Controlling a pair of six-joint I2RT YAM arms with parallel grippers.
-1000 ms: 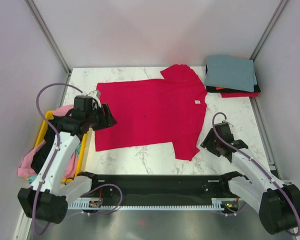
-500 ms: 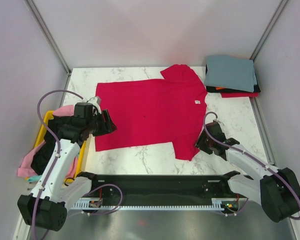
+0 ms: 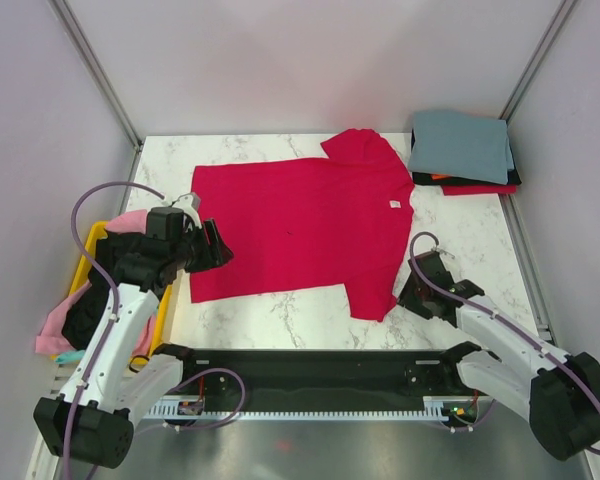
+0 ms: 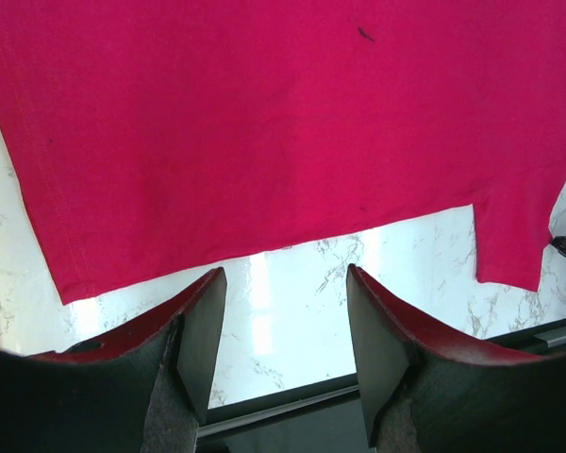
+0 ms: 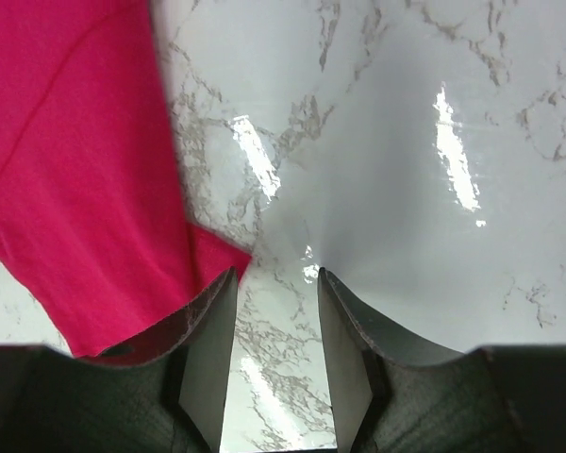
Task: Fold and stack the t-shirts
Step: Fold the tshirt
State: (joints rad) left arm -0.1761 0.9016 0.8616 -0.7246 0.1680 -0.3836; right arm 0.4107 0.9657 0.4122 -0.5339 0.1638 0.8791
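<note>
Left gripper (image 4: pixel 285 330): released, empty, at crimson t-shirt (image 4: pixel 264 123) hem. Right gripper (image 5: pixel 275 330): released, empty, beside sleeve corner.

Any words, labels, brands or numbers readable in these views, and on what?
No text can be read in any view.
White tag at the neck of the red shirt: too small to read.
Folded stack: no print visible.

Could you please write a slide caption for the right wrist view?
Right gripper, jaws open, at a sleeve corner of the red t-shirt on the marble table.
</note>
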